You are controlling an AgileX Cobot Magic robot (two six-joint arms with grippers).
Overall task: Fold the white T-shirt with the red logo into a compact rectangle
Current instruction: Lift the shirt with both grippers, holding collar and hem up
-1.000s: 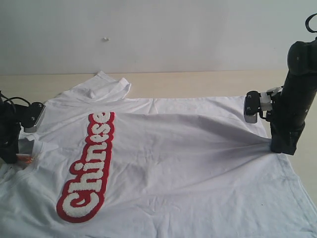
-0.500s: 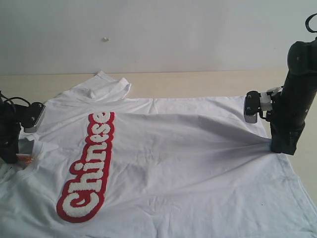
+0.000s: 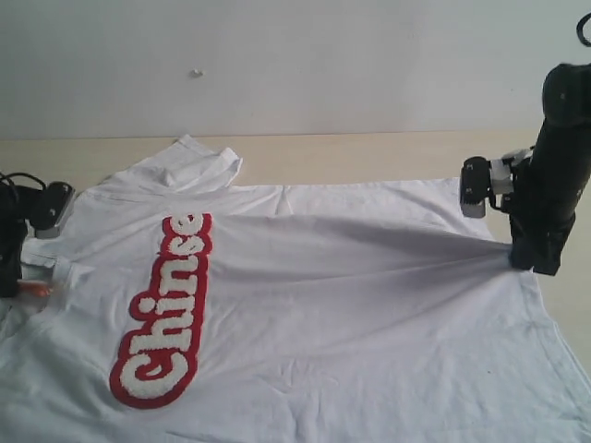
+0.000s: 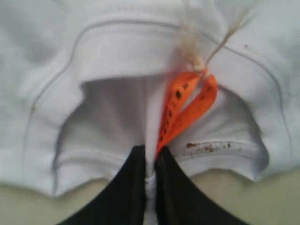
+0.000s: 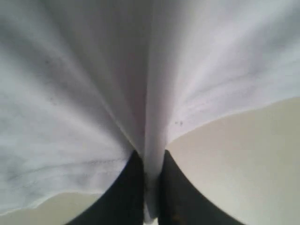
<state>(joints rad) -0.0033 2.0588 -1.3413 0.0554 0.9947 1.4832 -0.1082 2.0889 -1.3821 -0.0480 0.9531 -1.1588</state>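
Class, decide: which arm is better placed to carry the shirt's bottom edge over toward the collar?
Right, probably. The right pincer is shut on the white T-shirt at the edge opposite the collar, cloth drawn taut; the left pincer pinches the collar beside the orange tag.

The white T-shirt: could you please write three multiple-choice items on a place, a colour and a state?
1. Where does the left tool grip the white T-shirt? A. a sleeve B. the collar by the orange tag C. the lettering
2. What colour outlines the logo? A. blue B. red C. green
3. The right tool is: A. open B. shut on the shirt's edge C. shut on nothing
Answers: B, the tag hangs right beside its grip; B, red borders the white letters; B, cloth fans out from its closed tips.
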